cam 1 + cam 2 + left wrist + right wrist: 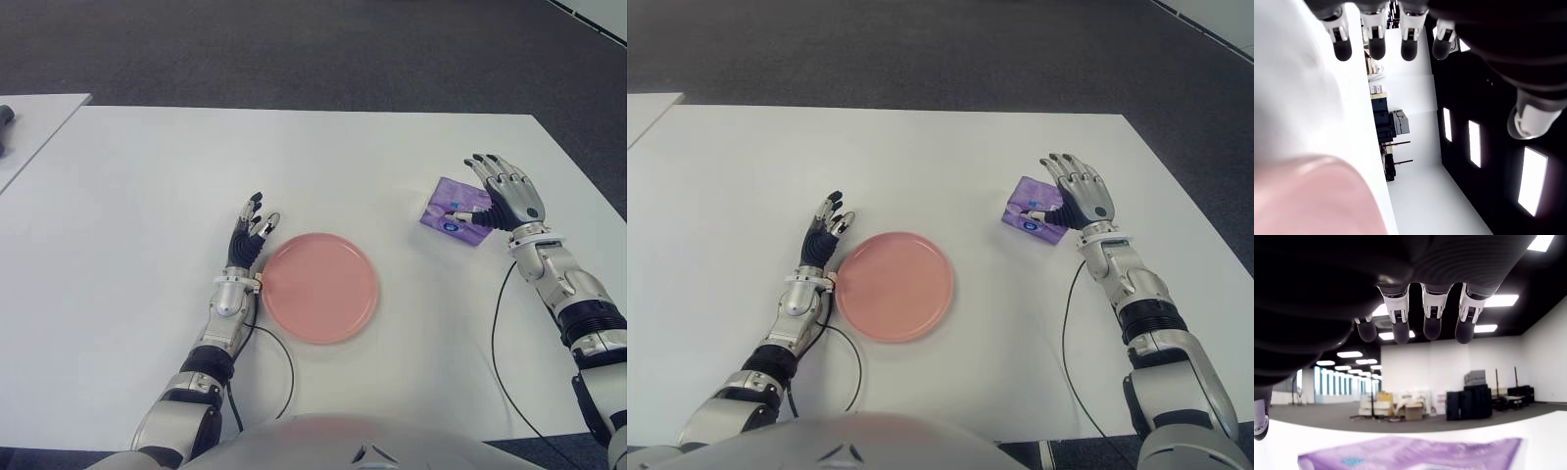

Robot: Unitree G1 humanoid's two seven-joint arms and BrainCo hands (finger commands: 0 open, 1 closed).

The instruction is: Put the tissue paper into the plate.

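A purple tissue pack (454, 210) lies on the white table (147, 196), to the right of a round pink plate (318, 287). My right hand (502, 194) hovers at the pack's right side with fingers spread and the thumb reaching over its near edge; nothing is grasped. The right wrist view shows the pack (1415, 454) below the straight fingers (1432, 318). My left hand (251, 231) shows beside the plate's left rim, fingers extended and holding nothing; the plate's rim (1317, 196) fills a corner of the left wrist view.
A second white table (34, 122) stands at the far left with a dark object (5, 127) on its edge. A black cable (279, 367) loops on the table near the plate, another (500, 343) trails beside my right forearm. Dark carpet (294, 49) lies beyond.
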